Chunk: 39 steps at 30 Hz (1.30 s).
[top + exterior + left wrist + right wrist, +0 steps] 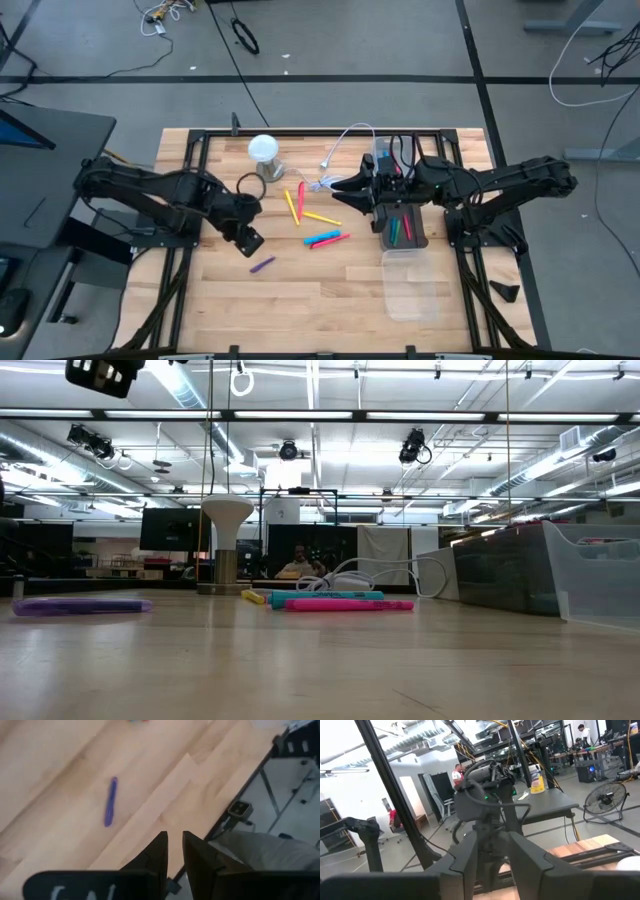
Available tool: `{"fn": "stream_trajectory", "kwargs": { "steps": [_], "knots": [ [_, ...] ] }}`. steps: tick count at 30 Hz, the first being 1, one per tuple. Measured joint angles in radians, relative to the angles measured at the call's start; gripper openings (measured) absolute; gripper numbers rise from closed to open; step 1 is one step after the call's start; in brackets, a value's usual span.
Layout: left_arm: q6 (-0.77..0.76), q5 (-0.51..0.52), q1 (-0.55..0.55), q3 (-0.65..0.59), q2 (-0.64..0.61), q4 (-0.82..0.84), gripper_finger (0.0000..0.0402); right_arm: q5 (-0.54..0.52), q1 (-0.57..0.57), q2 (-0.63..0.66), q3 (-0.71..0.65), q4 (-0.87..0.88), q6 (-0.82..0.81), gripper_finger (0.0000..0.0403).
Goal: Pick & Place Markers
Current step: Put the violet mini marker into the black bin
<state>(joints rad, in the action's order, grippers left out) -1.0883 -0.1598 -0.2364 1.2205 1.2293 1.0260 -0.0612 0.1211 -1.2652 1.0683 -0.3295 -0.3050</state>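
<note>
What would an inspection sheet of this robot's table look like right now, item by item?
Surface: wooden table, bare at the near edge.
Job's things: purple marker lies alone; yellow, red, blue and pink markers loose at the middle; several more inside the dark bin.
Clutter: white lamp-like stand; clear plastic container beside the bin.
Grippers: left gripper nearly closed, empty, above the purple marker's area; right gripper empty, raised over the bin.
Cables: white cable trails across the table's far side.
Surroundings: workshop floor with loose cords; people far off in the room.
</note>
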Motion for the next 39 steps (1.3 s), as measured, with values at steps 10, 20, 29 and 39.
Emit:
{"fn": "stream_trajectory", "kwargs": {
  "steps": [10, 20, 29, 39],
  "knots": [
    [0.089, -0.015, -0.067, 0.0, 0.095, -0.002, 0.008, 0.002, 0.0, 0.0, 0.0, 0.021, 0.0, 0.0112],
    [0.085, 0.028, -0.072, 0.0, 0.139, -0.006, 0.0173, 0.002, 0.0, 0.0, 0.0, 0.052, 0.0, 0.0112],
    [0.09, 0.092, -0.094, 0.0, 0.245, 0.003, 0.0177, -0.001, 0.0, 0.0, 0.0, 0.071, 0.008, 0.0112],
    [0.186, 0.162, -0.139, 0.0, 0.43, 0.021, 0.0177, -0.002, 0.0, 0.0, 0.0, 0.065, 0.054, 0.0112]
  ]
}}
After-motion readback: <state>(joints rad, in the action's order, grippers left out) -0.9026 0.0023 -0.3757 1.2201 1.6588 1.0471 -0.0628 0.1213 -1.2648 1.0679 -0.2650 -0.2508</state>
